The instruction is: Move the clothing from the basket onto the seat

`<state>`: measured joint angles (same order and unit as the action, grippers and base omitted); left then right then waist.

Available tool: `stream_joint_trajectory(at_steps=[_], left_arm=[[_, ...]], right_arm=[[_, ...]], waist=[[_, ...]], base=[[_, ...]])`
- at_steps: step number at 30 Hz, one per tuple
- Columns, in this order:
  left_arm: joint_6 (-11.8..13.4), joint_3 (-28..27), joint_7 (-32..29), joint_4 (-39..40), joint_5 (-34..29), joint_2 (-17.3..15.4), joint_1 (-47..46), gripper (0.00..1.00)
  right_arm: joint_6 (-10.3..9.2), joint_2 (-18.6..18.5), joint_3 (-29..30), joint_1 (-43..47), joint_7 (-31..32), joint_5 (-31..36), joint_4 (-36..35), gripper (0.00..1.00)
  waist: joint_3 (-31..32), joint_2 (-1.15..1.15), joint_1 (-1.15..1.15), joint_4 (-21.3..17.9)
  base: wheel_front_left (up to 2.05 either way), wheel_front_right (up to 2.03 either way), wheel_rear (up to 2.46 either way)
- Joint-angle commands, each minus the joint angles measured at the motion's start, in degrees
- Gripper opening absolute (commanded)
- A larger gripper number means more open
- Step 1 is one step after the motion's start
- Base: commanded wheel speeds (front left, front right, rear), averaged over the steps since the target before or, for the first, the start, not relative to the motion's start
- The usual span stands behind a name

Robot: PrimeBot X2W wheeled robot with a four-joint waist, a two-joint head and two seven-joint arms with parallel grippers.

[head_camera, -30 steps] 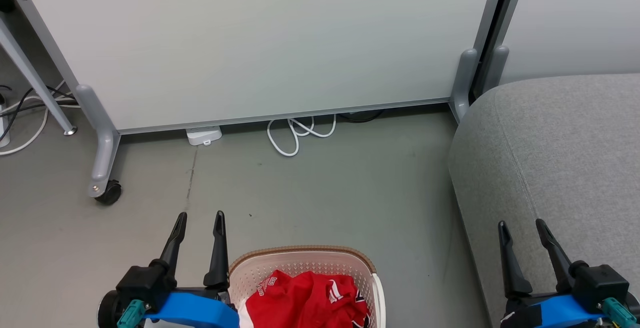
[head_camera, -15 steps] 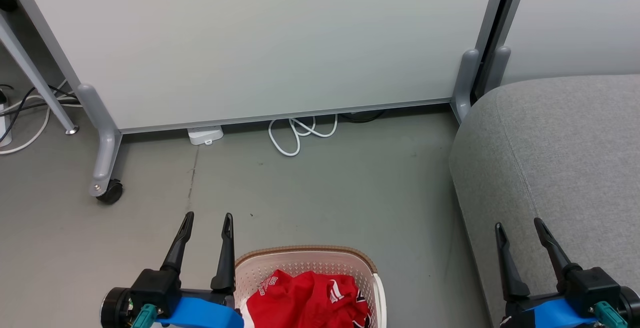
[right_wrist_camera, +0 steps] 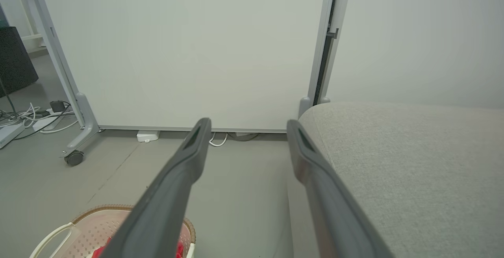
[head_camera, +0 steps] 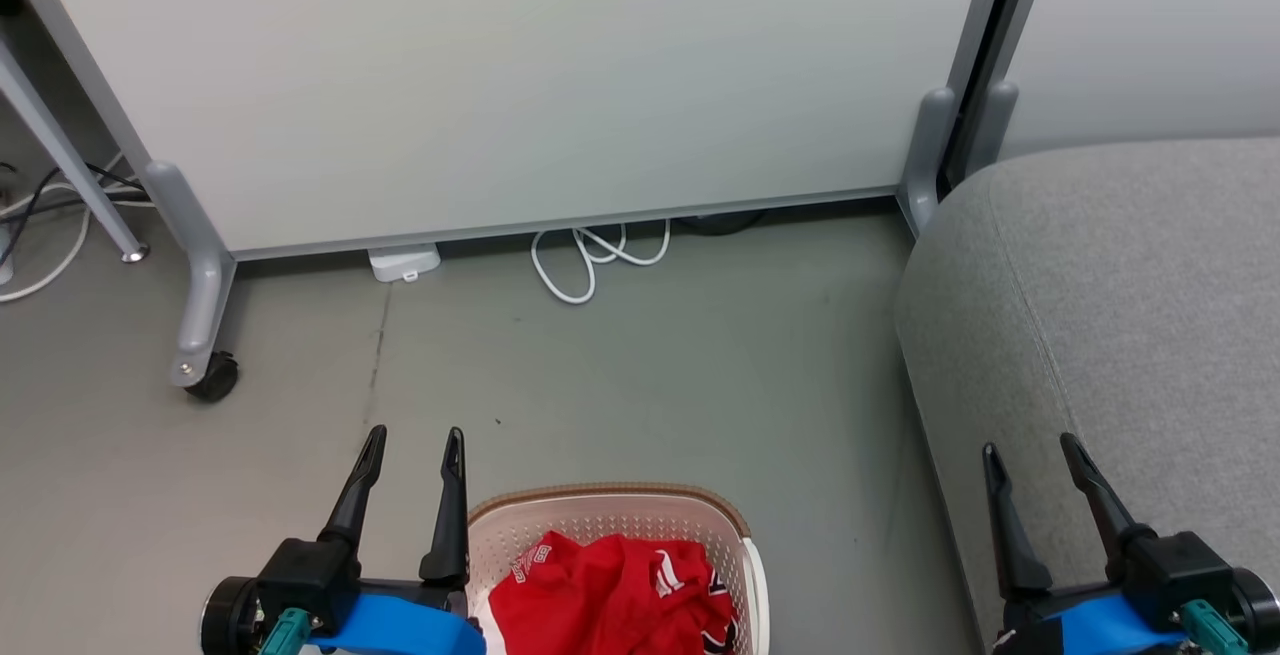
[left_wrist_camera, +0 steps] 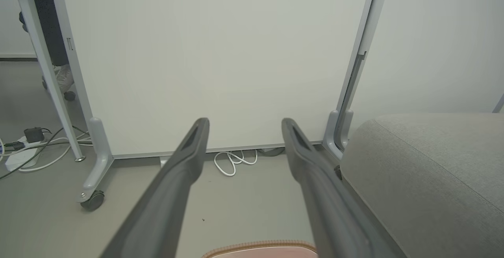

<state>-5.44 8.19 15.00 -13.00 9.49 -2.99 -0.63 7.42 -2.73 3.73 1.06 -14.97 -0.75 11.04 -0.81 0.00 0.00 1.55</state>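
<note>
A cream, perforated basket [head_camera: 610,491] with a brown woven-look rim is seen on the grey floor [head_camera: 650,365] at the bottom centre of the head view. It is partly cut off by the lower edge. The red clothing [head_camera: 600,590] is bunched inside the basket, with white striped trim and some lettering shown on its folds.

The left hand [head_camera: 416,432] is held just to the left of the basket, its two long dark fingers spread apart with nothing gripped between them. The right hand [head_camera: 1029,443] is held at the lower right, over the near part of the grey seat [head_camera: 1130,275], its fingers likewise spread and gripping nothing.

The seat is placed to the right of the basket, with a strip of floor left between them. Behind both, a pale partition panel [head_camera: 520,85] is stood on a grey foot with a black caster [head_camera: 213,376]. A looped white cable [head_camera: 590,263] is laid on the floor at the panel's base.
</note>
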Motion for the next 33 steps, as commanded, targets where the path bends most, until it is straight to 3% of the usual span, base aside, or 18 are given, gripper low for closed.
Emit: stream_joint_trajectory(at_steps=[1, 7, 14, 21, 26, 33], left_arm=[[-0.20, -0.13, 0.28, -0.21, 0.13, 0.06, 0.20, 1.00], [-0.42, -0.72, 0.28, -1.59, 0.39, 0.09, -1.83, 1.00], [-0.28, -2.19, 0.23, -8.58, 0.49, -1.01, -6.37, 1.00], [-1.23, -1.97, -0.25, -16.74, 0.22, -5.17, -13.59, 1.00], [-1.78, -0.91, -3.17, -21.39, 2.31, -7.45, -18.85, 1.00], [-2.09, 1.15, -5.03, -26.73, 4.61, -10.03, -21.74, 1.00]], right_arm=[[0.13, -0.28, -0.36, -0.75, -0.23, -0.22, -0.31, 1.00], [0.11, -0.29, -3.08, -3.93, -0.24, -1.02, -2.12, 1.00], [0.08, -0.22, -6.61, -8.81, -0.24, -2.69, -4.19, 1.00], [0.08, -0.17, -9.75, -13.64, -0.25, -4.79, -8.17, 1.00], [0.08, -0.14, -10.47, -15.97, -0.26, -6.28, -10.74, 1.00], [0.08, -0.12, -13.03, -18.84, -0.26, -11.01, -13.32, 1.00]], waist=[[-0.83, 0.00, 0.00, -0.59], [-6.41, 0.00, 0.00, -4.37], [-15.36, 0.00, 0.00, -10.93], [-26.48, 0.00, 0.00, -17.32], [-33.43, 0.00, 0.00, -19.85], [-38.98, 0.00, 0.00, -23.01]], base=[[0.00, 0.00, 0.00], [0.00, 0.00, 0.00], [0.00, 0.00, 0.00], [0.00, 0.00, 0.00], [0.00, 0.00, 0.00], [0.00, 0.00, 0.00]])
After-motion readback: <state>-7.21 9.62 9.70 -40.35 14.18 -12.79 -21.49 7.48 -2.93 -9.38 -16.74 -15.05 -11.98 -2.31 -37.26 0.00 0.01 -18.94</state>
